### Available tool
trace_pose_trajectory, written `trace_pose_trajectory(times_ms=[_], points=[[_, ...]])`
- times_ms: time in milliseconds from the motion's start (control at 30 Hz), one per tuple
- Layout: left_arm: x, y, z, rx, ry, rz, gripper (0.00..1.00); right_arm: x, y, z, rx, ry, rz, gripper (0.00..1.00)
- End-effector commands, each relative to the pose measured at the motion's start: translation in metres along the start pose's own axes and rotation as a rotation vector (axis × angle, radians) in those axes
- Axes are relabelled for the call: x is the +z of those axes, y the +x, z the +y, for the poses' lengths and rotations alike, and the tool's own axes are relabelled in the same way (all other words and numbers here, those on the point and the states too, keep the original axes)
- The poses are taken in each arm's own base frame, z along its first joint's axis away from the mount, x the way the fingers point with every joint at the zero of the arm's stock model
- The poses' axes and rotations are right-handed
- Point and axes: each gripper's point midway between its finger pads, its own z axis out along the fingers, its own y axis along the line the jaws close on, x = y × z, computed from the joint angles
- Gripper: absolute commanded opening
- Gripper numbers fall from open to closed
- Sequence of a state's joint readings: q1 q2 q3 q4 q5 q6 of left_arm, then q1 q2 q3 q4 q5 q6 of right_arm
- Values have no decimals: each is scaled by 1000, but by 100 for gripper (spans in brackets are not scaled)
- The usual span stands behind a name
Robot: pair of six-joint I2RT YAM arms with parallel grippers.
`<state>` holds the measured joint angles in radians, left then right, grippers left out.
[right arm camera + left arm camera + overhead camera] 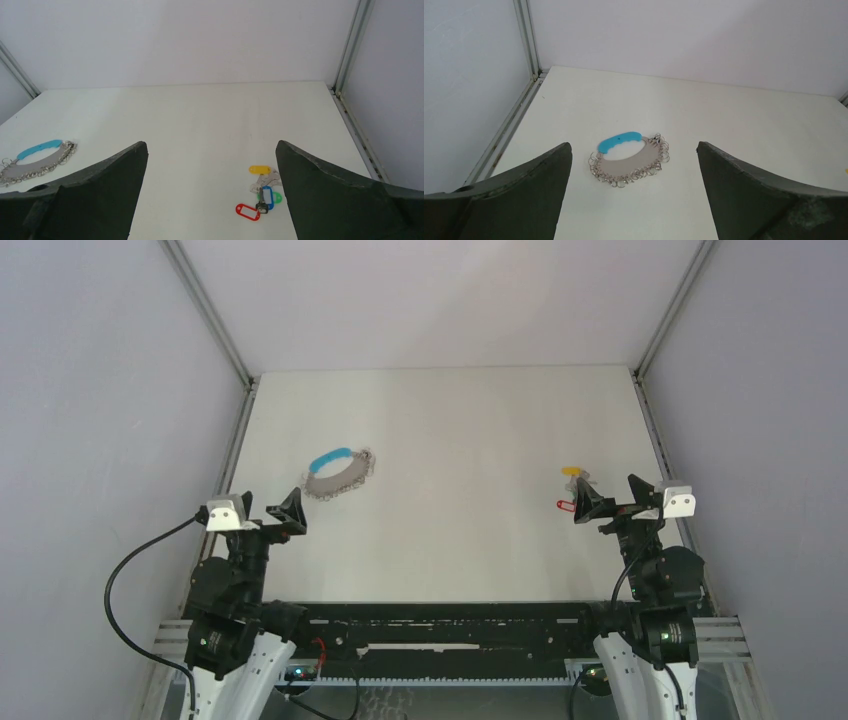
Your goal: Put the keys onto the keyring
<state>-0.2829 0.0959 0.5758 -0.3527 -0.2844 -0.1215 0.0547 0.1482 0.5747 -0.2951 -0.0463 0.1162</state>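
The keyring (340, 473) is an oval grey loop fringed with small metal rings, with a bright blue curved segment; it lies flat on the white table, left of centre. My left gripper (263, 514) hovers just near of it, open and holding nothing. In the left wrist view the keyring (625, 165) lies ahead between the wide-spread fingers of the left gripper (633, 146). The keys (570, 490) lie in a small bunch at the right. The right wrist view shows the keys (263, 192) with yellow, red, blue and green tags, ahead of my open, empty right gripper (211, 144), close to its right finger (320, 195).
Grey walls with metal corner posts (212, 315) close in the table on three sides. A rail (655, 435) runs along the right edge, close to the keys. The keyring (37, 160) also shows at the far left of the right wrist view.
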Motion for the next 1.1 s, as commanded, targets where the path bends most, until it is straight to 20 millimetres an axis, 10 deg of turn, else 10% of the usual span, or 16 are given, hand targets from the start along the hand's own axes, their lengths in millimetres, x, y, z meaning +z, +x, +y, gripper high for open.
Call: trace_pose_trajectory(times_ms=[0,500,1067], points=[[1,-12,-3,-7,13,-38,100,3,-8,2,12,-5,-23,100],[29,24,-19,-36,39,148,100,1,-9,6,22,-23,-26,100],[125,129,-51,-162,-43,545,92,-9,-13,21,28,-96,-49,100]])
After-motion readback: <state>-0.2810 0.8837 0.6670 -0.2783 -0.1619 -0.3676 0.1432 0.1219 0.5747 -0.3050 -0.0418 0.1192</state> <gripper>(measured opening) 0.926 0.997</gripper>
